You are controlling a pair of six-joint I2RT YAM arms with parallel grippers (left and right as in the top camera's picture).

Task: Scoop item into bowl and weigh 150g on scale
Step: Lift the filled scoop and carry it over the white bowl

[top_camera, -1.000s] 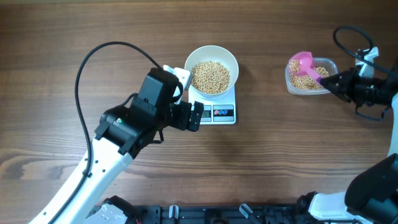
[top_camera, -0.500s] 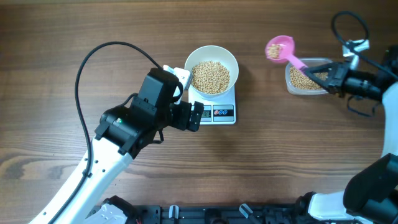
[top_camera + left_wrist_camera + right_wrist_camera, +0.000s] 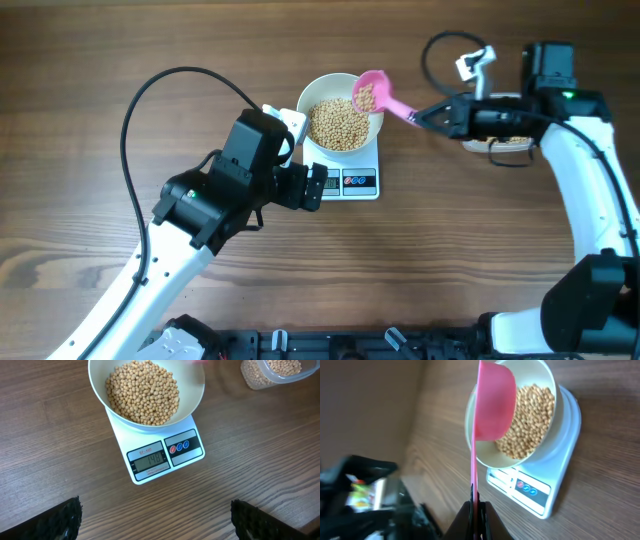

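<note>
Pink scoop (image 3: pixel 368 93) now over bowl (image 3: pixel 312 92) (scale (image 3: pixel 193 436) reading: 148)

A white bowl (image 3: pixel 193 391) of beans (image 3: pixel 142 392) sits on the scale (image 3: pixel 165 455); tub (image 3: pixel 252 377) beyond.

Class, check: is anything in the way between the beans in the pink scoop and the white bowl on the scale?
Nothing visible. The right gripper holds the pink scoop of beans over the white bowl, whose top is open; only air lies between.
</note>
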